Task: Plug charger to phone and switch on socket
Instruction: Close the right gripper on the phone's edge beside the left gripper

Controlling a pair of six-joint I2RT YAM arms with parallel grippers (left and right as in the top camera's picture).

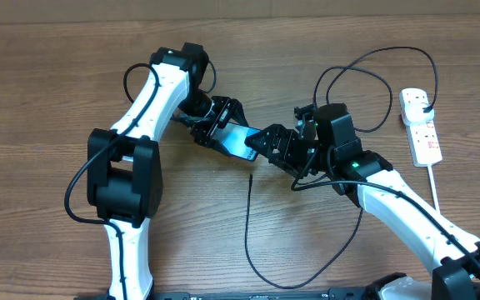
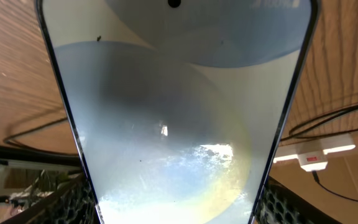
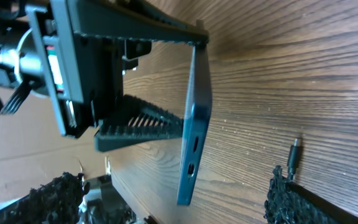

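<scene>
Left hand (image 1: pixel 223 132) clasps phone (image 1: pixel 238 140) over wood-grain table (image 1: pixel 48 75); right hand (image 1: pixel 265 143) stands open.

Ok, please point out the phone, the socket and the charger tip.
phone (image 2: pixel 179 124), left wrist view, middle of its screen.
socket (image 1: pixel 422 133), overhead view, middle of its white body.
charger tip (image 3: pixel 294 155), right wrist view, middle of the connector.

light: bright, even | glare on phone (image 2: pixel 219 152) | wrist cams blurry close-up
</scene>
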